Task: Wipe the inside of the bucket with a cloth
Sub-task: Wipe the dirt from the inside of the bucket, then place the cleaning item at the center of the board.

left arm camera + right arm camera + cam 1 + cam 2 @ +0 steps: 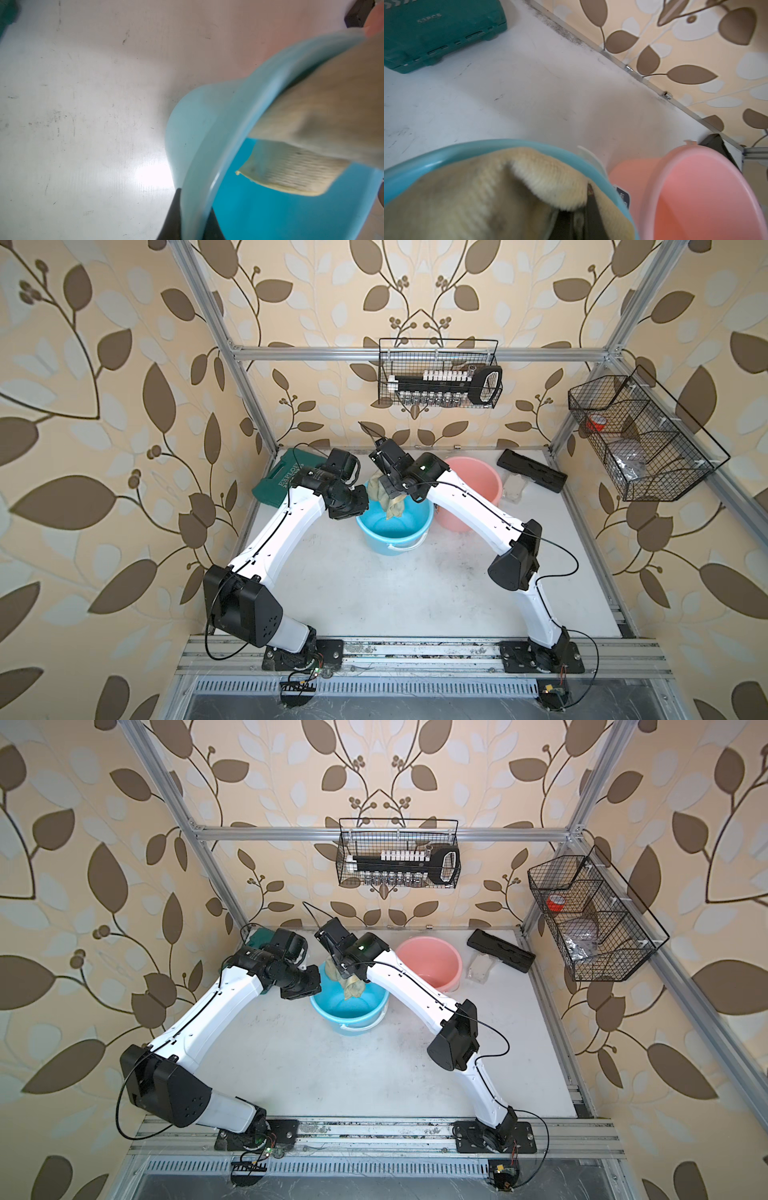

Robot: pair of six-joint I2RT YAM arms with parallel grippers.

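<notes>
Holding the rim of the blue bucket (392, 548), your left fingers (171, 220) are clamped on it. Right fingers (593, 207) clamped on the cloth (394, 506), which hangs inside that bucket at its far wall. Pink bucket (478, 487) just beside, on the surface (374, 597).

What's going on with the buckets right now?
The left gripper is clamped on the rim of the blue bucket, apparently steadying it. The right gripper is shut on the stained beige cloth and holds it just inside the bucket's far rim, with a corner hanging into the bucket. The pink bucket to the right of it stands untouched.
</notes>
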